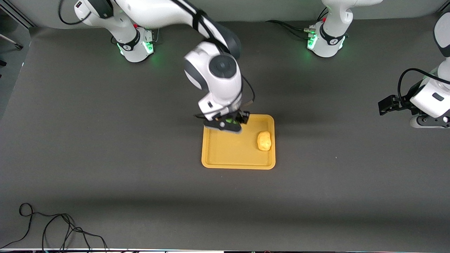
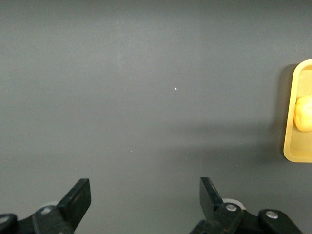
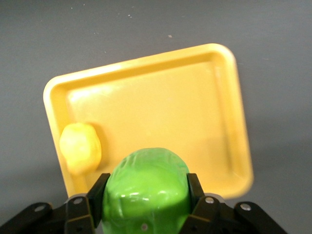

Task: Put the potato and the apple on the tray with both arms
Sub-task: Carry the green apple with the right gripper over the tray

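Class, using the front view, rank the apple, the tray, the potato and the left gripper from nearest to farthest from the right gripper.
1. apple: clamped in the right gripper.
2. tray: directly under that gripper.
3. potato: on the tray, at its edge toward the left arm's end.
4. left gripper: open, waiting over bare table at that end.

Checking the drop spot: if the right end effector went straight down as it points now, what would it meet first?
Probably bare floor of the tray. The right end effector, shut on the apple, hangs over it, apart from the potato.
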Motion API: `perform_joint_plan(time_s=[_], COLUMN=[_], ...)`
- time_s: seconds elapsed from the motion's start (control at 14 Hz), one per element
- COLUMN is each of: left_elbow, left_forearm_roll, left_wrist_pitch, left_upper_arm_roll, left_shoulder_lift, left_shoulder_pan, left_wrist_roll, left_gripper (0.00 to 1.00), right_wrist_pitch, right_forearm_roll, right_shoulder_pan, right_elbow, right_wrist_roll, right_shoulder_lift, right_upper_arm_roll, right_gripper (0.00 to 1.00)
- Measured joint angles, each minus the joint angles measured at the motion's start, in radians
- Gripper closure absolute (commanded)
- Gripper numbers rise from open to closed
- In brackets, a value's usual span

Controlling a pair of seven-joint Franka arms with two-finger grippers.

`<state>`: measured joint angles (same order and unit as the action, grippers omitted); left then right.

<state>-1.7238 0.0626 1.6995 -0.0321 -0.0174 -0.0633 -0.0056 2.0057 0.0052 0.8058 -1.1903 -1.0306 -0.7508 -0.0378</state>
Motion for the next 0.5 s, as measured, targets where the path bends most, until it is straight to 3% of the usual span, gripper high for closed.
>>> perform_joint_plan(time_s=[0.21, 0.5], left_elbow=[-0.010, -0.016], left_forearm_roll=[-0.001, -0.022], left_wrist_pitch=[0.000, 0.001], left_upper_arm_roll=[-0.017, -0.019], left_shoulder_lift=[0.019, 0.020], left_shoulder_pan=[-0.023, -0.023], left_wrist_roll=[0.000, 0.000], left_gripper=[0.00, 0.00], right_wrist_pitch=[0.134, 0.200], right_forearm_roll=[-0.005, -0.060], right_shoulder_pan=[-0.002, -0.002], right_elbow=[0.003, 0.009], right_wrist_roll=[0.000, 0.000], right_shoulder_lift=[-0.114, -0.200], right_upper_arm_roll=[-0.007, -0.007], right_gripper=[0.42, 0.41])
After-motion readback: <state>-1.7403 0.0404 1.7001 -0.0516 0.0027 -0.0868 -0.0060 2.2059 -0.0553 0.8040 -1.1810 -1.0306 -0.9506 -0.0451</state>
